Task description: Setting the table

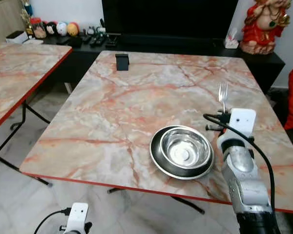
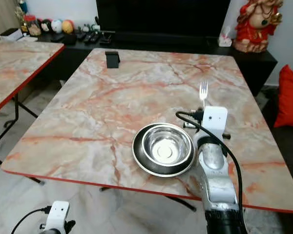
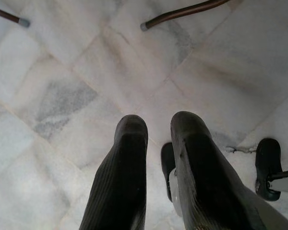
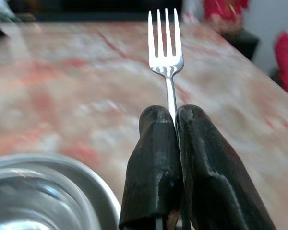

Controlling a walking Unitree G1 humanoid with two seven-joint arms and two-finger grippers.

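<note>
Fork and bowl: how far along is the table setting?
Done: the steel bowl sits nested in the plate near the table's front edge. In hand: the right gripper clamps the fork, tines forward, right of the bowl. Left: laying the fork down. The left gripper hangs over the floor.

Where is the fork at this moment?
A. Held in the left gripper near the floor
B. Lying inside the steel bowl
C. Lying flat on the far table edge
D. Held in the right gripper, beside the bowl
D: the right gripper is shut on the fork, its tines pointing away, just right of the steel bowl on the marble table.
</note>
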